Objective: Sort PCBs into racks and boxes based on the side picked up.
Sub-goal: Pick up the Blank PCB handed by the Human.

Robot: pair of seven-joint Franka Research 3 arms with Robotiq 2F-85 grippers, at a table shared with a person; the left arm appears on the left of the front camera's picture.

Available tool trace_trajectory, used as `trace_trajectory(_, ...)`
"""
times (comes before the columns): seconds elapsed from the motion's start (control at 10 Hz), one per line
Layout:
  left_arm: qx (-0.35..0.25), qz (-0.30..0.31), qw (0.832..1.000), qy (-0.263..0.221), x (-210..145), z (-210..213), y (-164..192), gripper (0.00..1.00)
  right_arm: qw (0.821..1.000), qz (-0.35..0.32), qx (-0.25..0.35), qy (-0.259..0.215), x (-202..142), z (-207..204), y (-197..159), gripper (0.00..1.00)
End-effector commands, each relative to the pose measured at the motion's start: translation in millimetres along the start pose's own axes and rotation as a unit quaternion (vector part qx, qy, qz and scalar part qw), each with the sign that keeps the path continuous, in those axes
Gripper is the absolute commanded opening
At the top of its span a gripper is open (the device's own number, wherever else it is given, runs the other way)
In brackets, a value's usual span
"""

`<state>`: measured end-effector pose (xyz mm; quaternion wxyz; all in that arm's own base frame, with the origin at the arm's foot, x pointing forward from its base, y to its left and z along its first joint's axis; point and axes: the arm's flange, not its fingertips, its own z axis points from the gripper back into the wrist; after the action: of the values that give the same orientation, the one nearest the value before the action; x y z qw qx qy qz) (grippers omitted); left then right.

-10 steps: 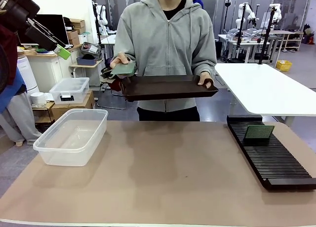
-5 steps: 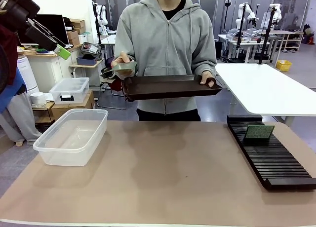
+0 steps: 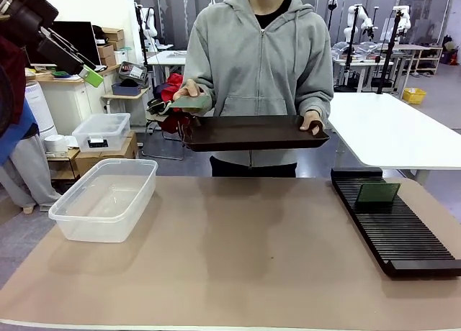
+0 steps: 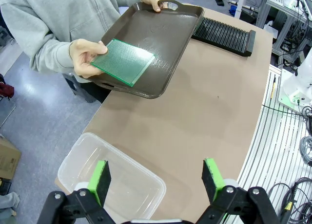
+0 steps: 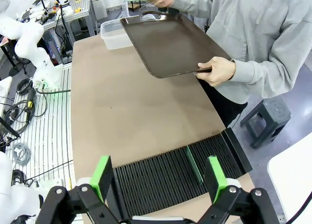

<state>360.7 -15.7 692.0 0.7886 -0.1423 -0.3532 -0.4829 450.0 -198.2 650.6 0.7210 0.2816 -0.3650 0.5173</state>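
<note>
While a person (image 3: 259,57) in a grey hoodie stands at the far side of the brown-topped table (image 3: 238,273), a dark brown tray (image 3: 252,133) is held level in front of them, above the table's far edge. One hand (image 3: 312,122) grips the tray's handle on the robot's right. On the table's left side sits the clear tub (image 3: 108,198), and along its right side lies the long black rack (image 3: 403,237). The person's other hand (image 4: 83,56) pinches a green PCB (image 4: 123,61) flat over the tray's left end; whether board and tray touch I cannot tell. A second PCB (image 3: 377,193) stands on edge in a slot near the rack's far end. The left gripper (image 4: 156,163) hangs above the tub with its jaws spread wide and empty. The right gripper (image 5: 157,160) hangs over the rack, jaws likewise wide and empty.
</note>
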Motion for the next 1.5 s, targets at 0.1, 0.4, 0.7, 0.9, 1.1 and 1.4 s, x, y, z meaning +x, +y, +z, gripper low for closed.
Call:
trace_trajectory(0.1,0.002,-0.001,1.0,-0.002,-1,-1,0,1.0,1.0,0.0,0.004,-0.002,0,-1,3,1.0)
trace_trajectory(0.4,0.002,-0.001,1.0,-0.002,-1,-1,0,1.0,1.0,0.0,0.004,-0.002,0,-1,3,1.0)
trace_trajectory(0.7,0.002,-0.001,1.0,-0.002,-1,-1,0,1.0,1.0,0.0,0.004,-0.002,0,-1,3,1.0)
trace_trajectory(0.9,0.002,-0.001,1.0,-0.002,-1,-1,0,1.0,1.0,0.0,0.004,-0.002,0,-1,3,1.0)
trace_trajectory(1.1,0.0,0.0,1.0,0.0,0,0,0,1.0,1.0,0.0,0.004,-0.002,0,-1,3,1.0)
trace_trajectory(1.4,-0.025,0.201,0.977,0.072,11,-5,15,1.0,1.0,0.0,0.004,-0.002,0,-1,3,1.0)
